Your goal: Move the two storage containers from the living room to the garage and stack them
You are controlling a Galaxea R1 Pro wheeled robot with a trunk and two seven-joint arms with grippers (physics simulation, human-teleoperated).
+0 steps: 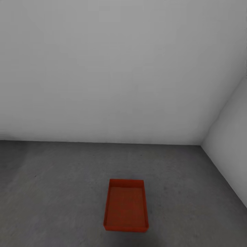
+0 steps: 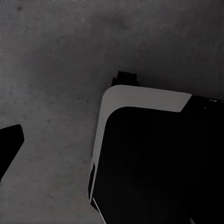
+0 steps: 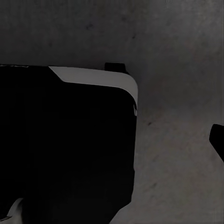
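- Lying flat on the rough dark grey concrete floor (image 1: 61,192), in the head view, is one orange-red storage container (image 1: 126,204), low in the picture and slightly right of its middle.
- Its open top faces up, showing a flat, bare inner bottom ringed by low plain walls.
- Its long axis runs away from the robot toward the white-grey back wall (image 1: 113,75); one short end is nearest the camera, the other points at that wall.
- It sits nearly square to the view, with only a slight lean of the far end to the right, and stands well apart from both walls.
- To the right, a second white-grey wall (image 1: 233,144) meets the back wall in a corner, and the floor narrows along its foot.
- The left wrist view looks down on the same grey concrete, with the robot's black, white-edged base (image 2: 154,154) over much of it; a dark finger tip (image 2: 9,144) pokes in at the edge, and I cannot tell how far the left gripper is spread.
- The right wrist view shows the base (image 3: 70,140) again over concrete, and a dark finger tip (image 3: 218,137) at the edge; the right gripper's spread cannot be told either.
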